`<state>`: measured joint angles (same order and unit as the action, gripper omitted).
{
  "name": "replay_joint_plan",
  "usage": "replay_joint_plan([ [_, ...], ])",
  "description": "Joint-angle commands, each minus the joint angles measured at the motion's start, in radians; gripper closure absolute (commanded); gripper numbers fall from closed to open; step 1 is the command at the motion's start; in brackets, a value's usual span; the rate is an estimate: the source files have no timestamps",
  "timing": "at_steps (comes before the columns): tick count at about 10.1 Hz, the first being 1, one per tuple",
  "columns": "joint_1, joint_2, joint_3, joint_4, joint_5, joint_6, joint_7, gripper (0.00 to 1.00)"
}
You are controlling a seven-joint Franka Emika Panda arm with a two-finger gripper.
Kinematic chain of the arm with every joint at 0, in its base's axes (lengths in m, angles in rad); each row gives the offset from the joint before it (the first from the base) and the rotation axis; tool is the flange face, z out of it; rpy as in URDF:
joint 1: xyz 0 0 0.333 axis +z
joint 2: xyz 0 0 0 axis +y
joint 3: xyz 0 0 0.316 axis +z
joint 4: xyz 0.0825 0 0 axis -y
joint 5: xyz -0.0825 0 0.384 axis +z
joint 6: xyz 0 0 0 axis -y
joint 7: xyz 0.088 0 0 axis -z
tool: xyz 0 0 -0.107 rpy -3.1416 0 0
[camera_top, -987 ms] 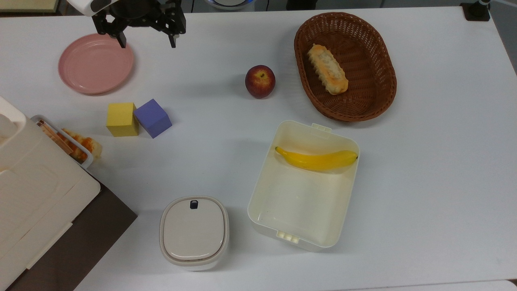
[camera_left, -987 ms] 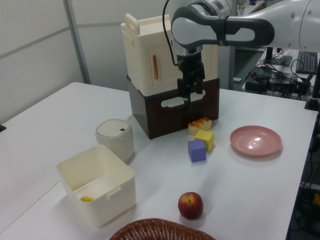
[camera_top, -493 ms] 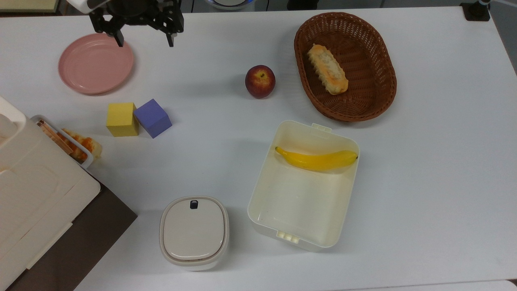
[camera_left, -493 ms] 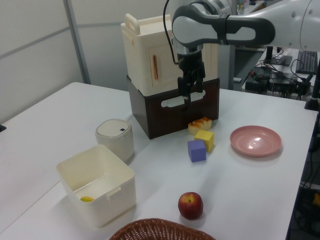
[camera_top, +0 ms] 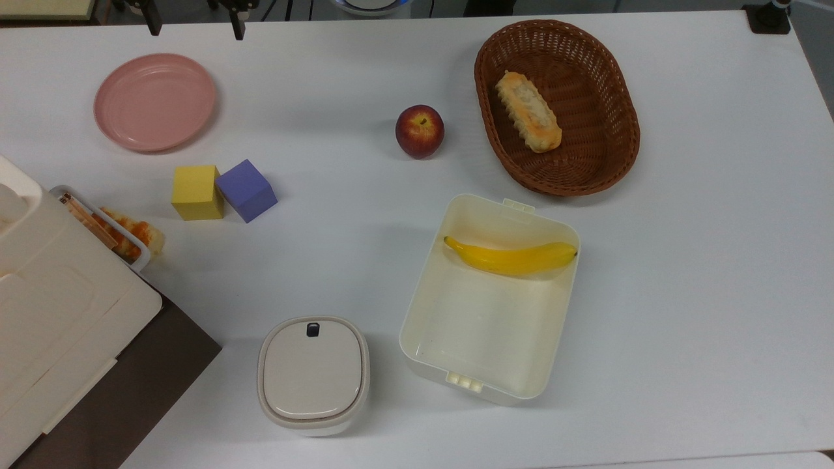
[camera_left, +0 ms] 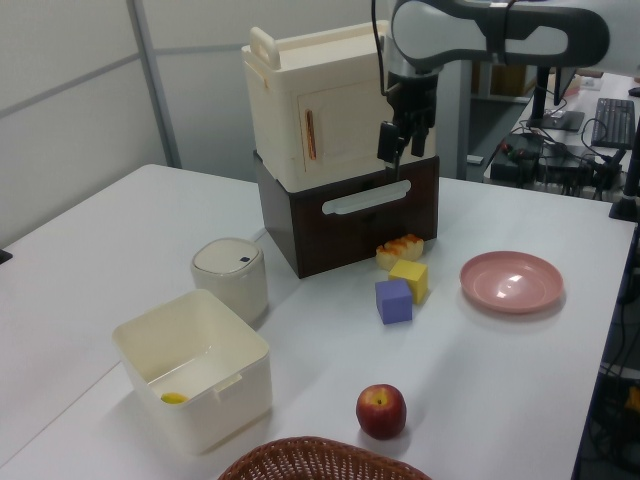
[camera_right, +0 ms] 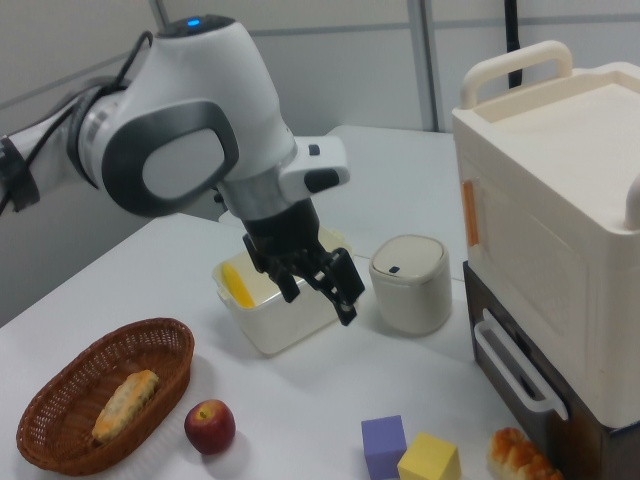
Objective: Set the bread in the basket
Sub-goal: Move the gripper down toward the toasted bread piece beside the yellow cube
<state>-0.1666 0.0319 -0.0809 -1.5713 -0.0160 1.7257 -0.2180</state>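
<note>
The bread (camera_top: 135, 234) is a short cream roll with orange streaks; it lies on the table against the white cabinet's corner at the top view's left, and shows as bread (camera_left: 400, 247) in front of the brown drawer and bread (camera_right: 521, 458) low in the right view. The dark wicker basket (camera_top: 589, 78) stands at the top view's upper right, with its rim also visible as basket (camera_left: 318, 452) and basket (camera_right: 60, 395). My gripper (camera_top: 195, 29) hangs open and empty, high above the table's far edge beyond the pink plate, far from both; it appears as gripper (camera_left: 396, 152) and gripper (camera_right: 320, 300).
A long pale loaf (camera_top: 528, 111) lies in the basket. An apple (camera_top: 419, 131), a pink plate (camera_top: 154, 102), a yellow cube (camera_top: 196, 192) and a purple cube (camera_top: 246, 190) sit on the table. A cream box (camera_top: 417, 306) holds a banana (camera_top: 511, 257). A lidded white pot (camera_top: 313, 374) stands near the cabinet (camera_top: 58, 326).
The open gripper has risen and drawn away from the pink plate toward the top view's upper edge; in the left view it moved up and right. Nothing on the table moved.
</note>
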Motion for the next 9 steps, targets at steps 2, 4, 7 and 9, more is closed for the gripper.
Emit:
replay_joint_plan([
  [2,-0.066,-0.098,0.001,-0.349,0.025,0.413,-0.024,0.00],
  [4,-0.105,-0.040,0.001,-0.386,0.025,0.549,-0.041,0.00],
  [7,-0.132,0.113,0.001,-0.378,0.027,0.722,0.014,0.00],
  [9,-0.133,0.211,0.001,-0.351,0.028,0.859,0.087,0.00],
])
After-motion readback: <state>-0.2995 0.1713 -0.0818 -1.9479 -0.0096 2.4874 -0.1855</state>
